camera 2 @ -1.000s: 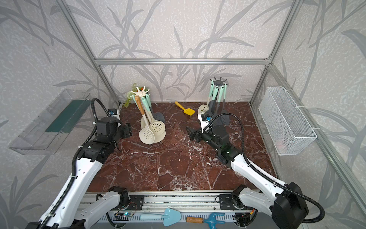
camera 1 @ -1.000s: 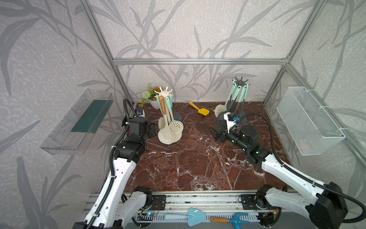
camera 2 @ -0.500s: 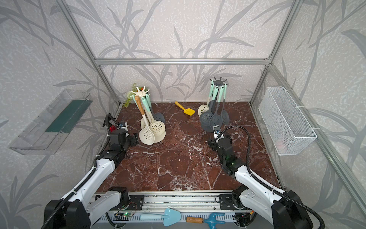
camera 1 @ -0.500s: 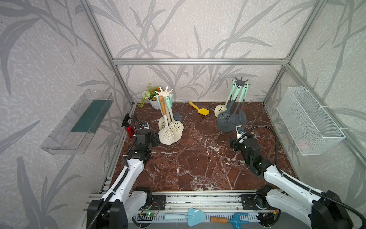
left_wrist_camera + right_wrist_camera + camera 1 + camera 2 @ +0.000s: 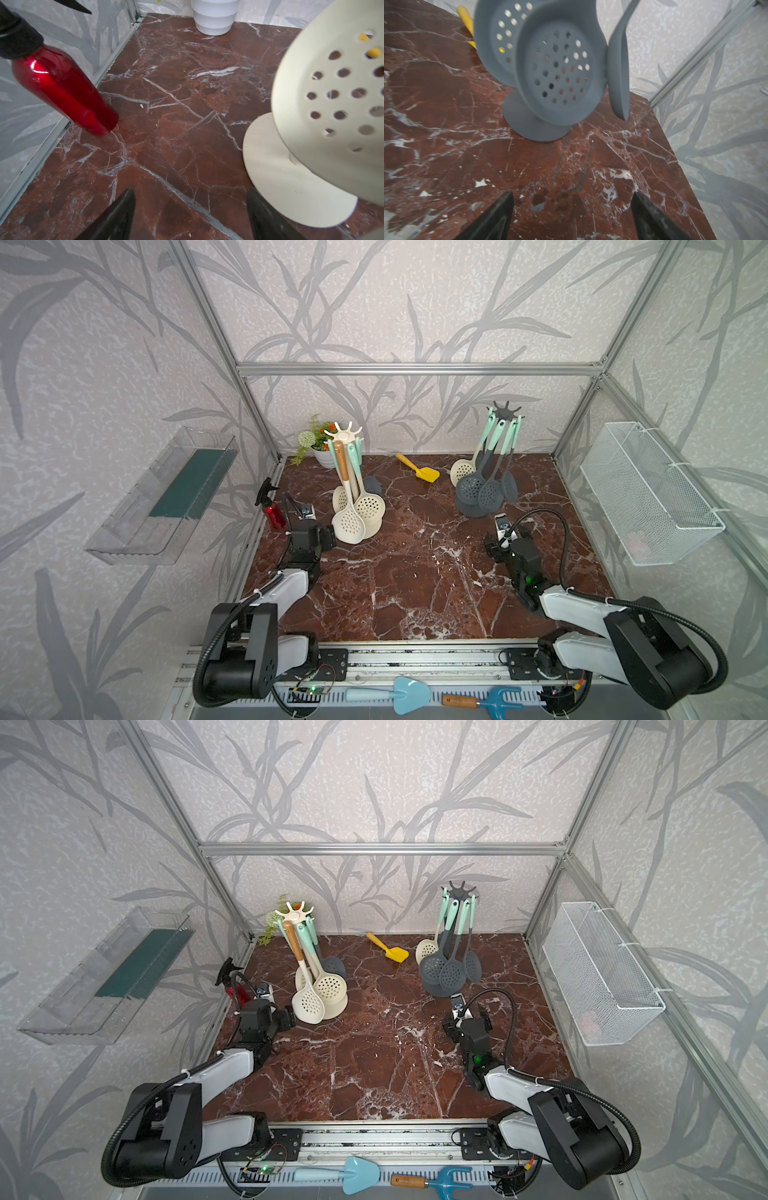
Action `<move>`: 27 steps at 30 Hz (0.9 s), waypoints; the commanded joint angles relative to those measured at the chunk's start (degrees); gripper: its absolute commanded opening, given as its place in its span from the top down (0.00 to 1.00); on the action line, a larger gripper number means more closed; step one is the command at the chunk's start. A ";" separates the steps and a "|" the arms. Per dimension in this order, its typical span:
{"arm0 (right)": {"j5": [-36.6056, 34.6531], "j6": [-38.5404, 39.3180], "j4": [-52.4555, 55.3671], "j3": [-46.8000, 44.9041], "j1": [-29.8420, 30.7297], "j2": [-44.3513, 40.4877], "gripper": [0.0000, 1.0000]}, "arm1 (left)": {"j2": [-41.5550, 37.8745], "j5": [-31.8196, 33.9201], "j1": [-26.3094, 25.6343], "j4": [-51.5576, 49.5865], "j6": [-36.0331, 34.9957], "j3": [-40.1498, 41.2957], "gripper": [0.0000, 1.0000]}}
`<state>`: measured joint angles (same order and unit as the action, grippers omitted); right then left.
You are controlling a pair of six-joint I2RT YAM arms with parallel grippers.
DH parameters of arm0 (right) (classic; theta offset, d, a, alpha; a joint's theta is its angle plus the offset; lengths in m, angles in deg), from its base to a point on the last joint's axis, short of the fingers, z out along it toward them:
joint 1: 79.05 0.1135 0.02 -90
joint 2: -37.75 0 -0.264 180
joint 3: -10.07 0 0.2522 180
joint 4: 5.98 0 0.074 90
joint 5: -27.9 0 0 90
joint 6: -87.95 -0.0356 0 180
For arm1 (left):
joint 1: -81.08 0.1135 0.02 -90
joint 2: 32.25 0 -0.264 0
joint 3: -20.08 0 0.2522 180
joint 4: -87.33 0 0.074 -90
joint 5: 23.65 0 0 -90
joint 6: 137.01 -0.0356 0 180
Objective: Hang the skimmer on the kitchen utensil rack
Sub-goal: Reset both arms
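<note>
On the surface (image 5: 415, 580) the left utensil rack (image 5: 343, 433) stands toward the back left, with skimmers (image 5: 349, 524) hanging on it. The potted plant (image 5: 316, 443) is behind it and the spray bottle (image 5: 272, 508) is left of it. The right utensil rack (image 5: 504, 410) stands back right. The toy shovel (image 5: 417, 467) lies between both racks, nearer the back wall.

Enclosure walls (image 5: 415, 302) — pale grey paper with a darker leaf pattern, on an aluminium frame (image 5: 415, 369). Floor (image 5: 415, 572) — red-brown marble, white veins, evenly lit. Clear wall shelf (image 5: 137, 522) outboard of the left gripper (image 5: 190, 193) jaws. White wire basket (image 5: 648, 489) outboard of the right gripper (image 5: 572, 195) jaws.
</note>
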<state>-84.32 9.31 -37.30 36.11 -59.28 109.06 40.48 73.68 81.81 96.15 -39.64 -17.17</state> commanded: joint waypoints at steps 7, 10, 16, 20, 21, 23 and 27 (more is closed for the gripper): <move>13.68 -7.64 -15.62 0.84 -12.30 8.07 0.11 | 7.91 -2.00 1.00 19.98 -4.20 1.47 0.17; 14.84 -7.42 -23.86 -0.08 -12.69 14.41 0.11 | 12.67 -0.92 -0.09 25.27 -5.29 2.36 0.17; 16.33 -7.59 -22.20 2.81 -13.07 19.29 0.10 | 14.33 1.86 -0.07 21.93 -4.20 -0.47 0.01; 15.26 -8.57 -11.58 8.65 -13.27 19.29 0.10 | 14.22 1.82 -0.12 21.74 -4.23 -0.50 0.01; 15.25 -8.27 -10.65 9.08 -13.27 19.24 0.10 | 14.36 1.86 -0.10 22.05 -4.29 -0.42 0.01; 15.45 -7.97 -11.79 8.81 -13.27 19.59 0.00 | 14.36 1.89 -0.11 21.90 -4.28 -0.43 0.01; 15.34 -7.95 -11.82 8.74 -13.26 19.60 0.01 | 14.26 1.87 -0.03 21.98 -4.23 -0.42 0.01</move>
<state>-68.61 1.79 -50.54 44.83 -72.26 129.46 54.86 74.82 81.84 116.57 -43.57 -16.25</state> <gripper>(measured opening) 0.990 0.991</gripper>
